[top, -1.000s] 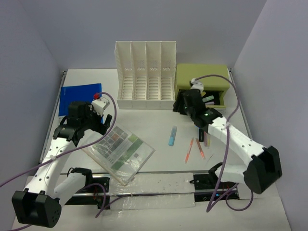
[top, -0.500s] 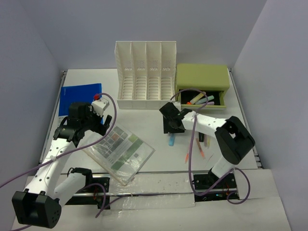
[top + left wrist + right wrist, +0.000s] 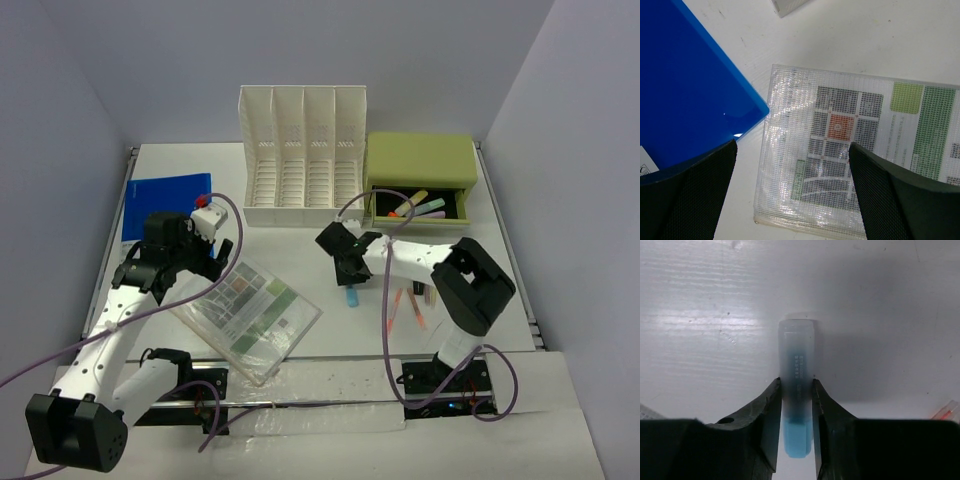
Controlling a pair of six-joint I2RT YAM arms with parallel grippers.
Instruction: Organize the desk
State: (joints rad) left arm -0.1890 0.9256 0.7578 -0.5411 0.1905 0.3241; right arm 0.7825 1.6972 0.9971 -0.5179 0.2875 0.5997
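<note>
Between the fingertips of the right gripper [image 3: 796, 385]: one blue highlighter [image 3: 796, 352], pinched on both sides, lying flat on the desk [image 3: 700, 315].
Just right of it: orange pens [image 3: 392, 312], loose on the surface.
Beyond: green drawer box [image 3: 420, 160], drawer open, highlighters inside; white file rack [image 3: 303, 150] beside it on the left.
Over the near-left area: left gripper [image 3: 792, 147], jaws spread wide, holding nothing, above a clear mesh pouch [image 3: 850, 150] and a blue folder [image 3: 685, 90] corner.
</note>
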